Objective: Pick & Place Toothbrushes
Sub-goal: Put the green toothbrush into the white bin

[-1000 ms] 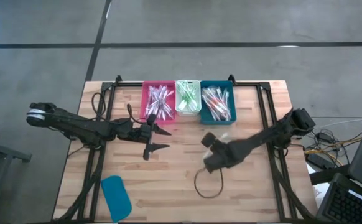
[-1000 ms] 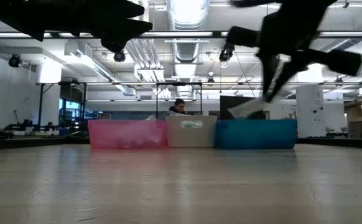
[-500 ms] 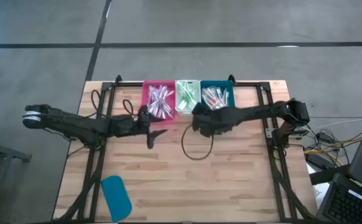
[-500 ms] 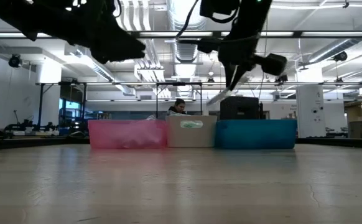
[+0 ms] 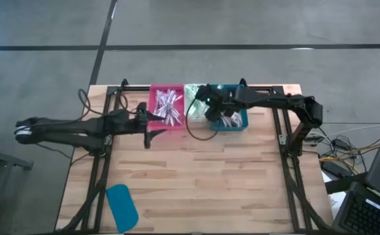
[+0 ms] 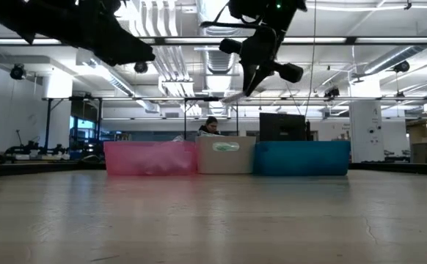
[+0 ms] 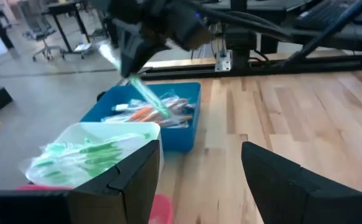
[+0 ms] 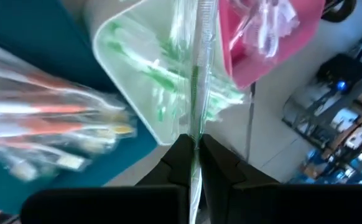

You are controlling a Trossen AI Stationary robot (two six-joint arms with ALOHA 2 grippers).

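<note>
Pink (image 5: pixel 166 108), white (image 5: pixel 194 102), teal bins (image 5: pixel 237 121)

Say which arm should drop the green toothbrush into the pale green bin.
Right. The right gripper is shut on the green toothbrush and hangs over the bins, the pale green bin just beneath. The left gripper is open and holds nothing, beside the pink bin.

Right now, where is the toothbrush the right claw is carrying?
The green toothbrush is pinched in the right claw, held in the air above the white bin, between the pink bin and the blue bin.
</note>
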